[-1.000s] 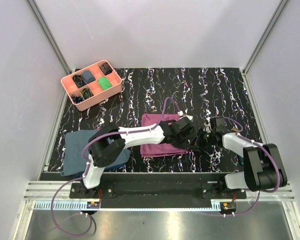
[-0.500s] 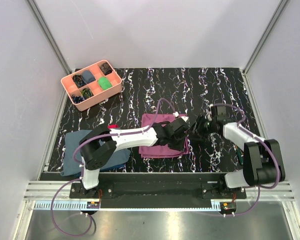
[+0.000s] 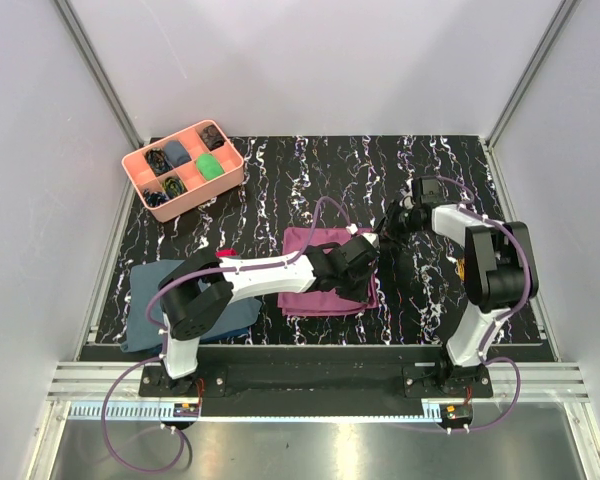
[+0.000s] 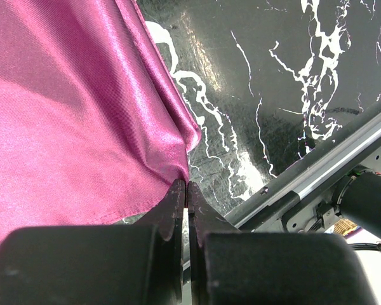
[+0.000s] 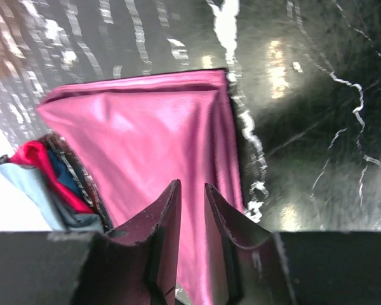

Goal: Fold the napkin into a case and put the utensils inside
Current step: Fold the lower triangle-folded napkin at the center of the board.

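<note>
Black, white-veined tabletop (image 3: 440, 170) lies under both arms. The left gripper (image 4: 186, 189) has its jaws pressed together on the hem of the napkin (image 4: 70, 114), right beside one of its corners. From the fingertips the cloth spreads away in smooth, satiny plum folds, seemingly more than one layer at that edge. The right gripper (image 5: 192, 185) hovers just over the napkin's neighbouring edge, its jaws parted by a narrow gap and holding nothing. A cloth corner lies a little beyond its tips. Folding looks to be the step in hand, with no narrow case formed yet. Next, the pinched corner likely needs carrying across evenly while the right gripper takes or steadies its side. I cannot make out the utensils.
</note>
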Available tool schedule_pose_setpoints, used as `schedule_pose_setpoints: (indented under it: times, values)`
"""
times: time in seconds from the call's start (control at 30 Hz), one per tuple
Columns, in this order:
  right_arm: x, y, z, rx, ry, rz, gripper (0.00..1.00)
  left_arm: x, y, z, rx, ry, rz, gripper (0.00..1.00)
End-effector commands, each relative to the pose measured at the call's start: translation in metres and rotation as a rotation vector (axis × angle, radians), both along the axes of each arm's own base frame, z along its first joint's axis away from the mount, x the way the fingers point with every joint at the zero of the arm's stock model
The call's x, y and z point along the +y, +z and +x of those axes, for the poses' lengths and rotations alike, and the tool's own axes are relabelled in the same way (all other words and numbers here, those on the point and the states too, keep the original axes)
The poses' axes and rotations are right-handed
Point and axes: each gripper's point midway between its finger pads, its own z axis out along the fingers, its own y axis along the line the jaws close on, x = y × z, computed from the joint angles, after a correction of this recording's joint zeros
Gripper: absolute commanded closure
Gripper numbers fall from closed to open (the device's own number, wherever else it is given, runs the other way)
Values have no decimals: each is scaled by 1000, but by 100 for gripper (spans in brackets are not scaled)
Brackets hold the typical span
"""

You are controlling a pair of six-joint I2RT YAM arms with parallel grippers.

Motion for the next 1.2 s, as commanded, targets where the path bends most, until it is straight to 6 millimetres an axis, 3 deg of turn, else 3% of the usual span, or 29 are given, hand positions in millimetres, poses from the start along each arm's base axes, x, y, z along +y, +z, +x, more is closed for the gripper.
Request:
schedule_pose_setpoints:
  times: [0.0, 0.23, 0.47, 0.97, 1.17]
  values:
    - [2, -4, 7, -12, 40, 8, 70, -13, 28, 0, -29, -26, -85, 100]
    - [2, -12, 10, -11, 42, 2, 67, -15, 26, 0, -20, -26, -91, 100]
    - [5, -18, 19, -7, 37, 17, 72, -16, 24, -3, -14, -32, -91, 100]
    - [4, -11, 30, -27, 33, 8, 71, -19, 19, -8, 0, -46, -86, 100]
    - [7, -6, 35, -40, 40, 21, 90, -22, 17, -9, 7, -57, -90, 100]
